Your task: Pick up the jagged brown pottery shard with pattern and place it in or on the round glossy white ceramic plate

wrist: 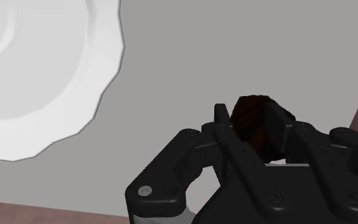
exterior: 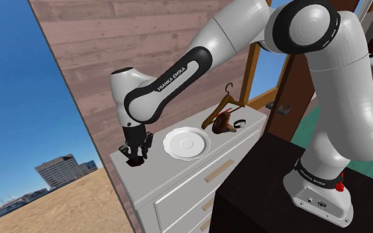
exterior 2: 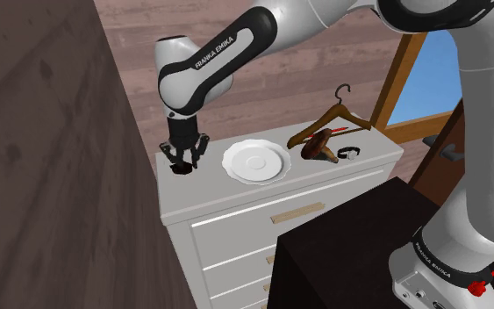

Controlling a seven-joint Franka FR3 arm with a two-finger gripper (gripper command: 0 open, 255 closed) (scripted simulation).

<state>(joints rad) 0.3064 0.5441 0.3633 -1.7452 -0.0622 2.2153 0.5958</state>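
Observation:
The brown pottery shard [wrist: 255, 127] sits between my black fingers, which press against both of its sides. My gripper [wrist: 250, 114] is shut on it, low over the white dresser top [exterior: 153, 171] near the end at the shoulder view's left. The gripper [exterior: 136, 156] points straight down, and the shard [exterior 2: 182, 168] shows dark at its tips, at or just above the surface. The round white plate [exterior: 186, 143] with a scalloped rim lies a short way along the dresser top. It also appears beside the gripper [exterior 2: 183, 161] as the plate [exterior 2: 255, 162] and the plate [wrist: 44, 76].
A wooden hanger [exterior: 221, 104] leans by the wood-plank wall past the plate, with a brown object [exterior: 225, 123] and a small black ring [exterior: 240, 123] beneath it. The dresser's end edge [exterior: 118, 159] is right beside the gripper. My dark stand [exterior: 258, 195] abuts the drawers.

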